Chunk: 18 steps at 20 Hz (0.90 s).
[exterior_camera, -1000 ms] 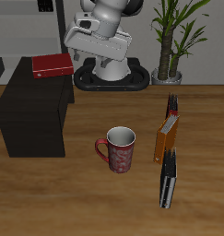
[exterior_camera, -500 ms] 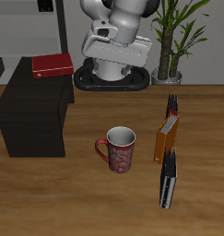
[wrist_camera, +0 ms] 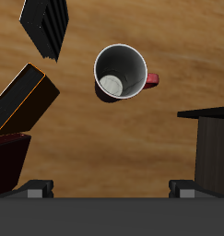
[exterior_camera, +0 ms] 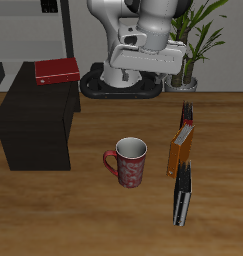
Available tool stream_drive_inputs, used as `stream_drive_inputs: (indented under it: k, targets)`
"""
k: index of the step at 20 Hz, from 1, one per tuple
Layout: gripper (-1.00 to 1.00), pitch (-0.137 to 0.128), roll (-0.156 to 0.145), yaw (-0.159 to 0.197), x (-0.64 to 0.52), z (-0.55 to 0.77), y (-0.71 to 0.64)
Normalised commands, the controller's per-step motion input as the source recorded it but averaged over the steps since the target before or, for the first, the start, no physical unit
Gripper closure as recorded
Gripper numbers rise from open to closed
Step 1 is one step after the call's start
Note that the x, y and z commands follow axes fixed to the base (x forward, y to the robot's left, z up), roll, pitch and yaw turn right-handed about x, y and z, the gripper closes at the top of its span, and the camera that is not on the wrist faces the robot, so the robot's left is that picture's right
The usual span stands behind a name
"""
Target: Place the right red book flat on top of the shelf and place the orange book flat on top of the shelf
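One red book (exterior_camera: pixel 56 71) lies flat on top of the shelf (exterior_camera: pixel 35 125), at its back part. Toward the middle of the table (exterior_camera: pixel 93 215), a red mug (exterior_camera: pixel 127 161) stands upright, empty, handle toward the shelf. My gripper (wrist_camera: pixel 112 190) hangs high above it, fingers spread apart with nothing between them. Past the mug, three books stand in a row on their edges: a dark red book (exterior_camera: pixel 187 113) farthest back, the orange book (exterior_camera: pixel 180 150) in the middle, and a black-and-white book (exterior_camera: pixel 181 198) nearest the front edge.
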Motion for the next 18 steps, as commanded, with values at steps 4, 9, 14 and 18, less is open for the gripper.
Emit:
stream_drive_inputs:
  k: [4,9,14,18]
  targets:
    - [-1.00,-0.020,0.101,0.021,-0.13,-0.03,0.63]
    - [-1.00,0.010,0.051,-0.027,0.07,0.02,0.35]
    - [-1.00,-0.043,0.085,-0.037,0.29,0.03,0.22]
    - [-1.00,-0.003,-0.015,-0.044,0.20,-0.07,-0.03]
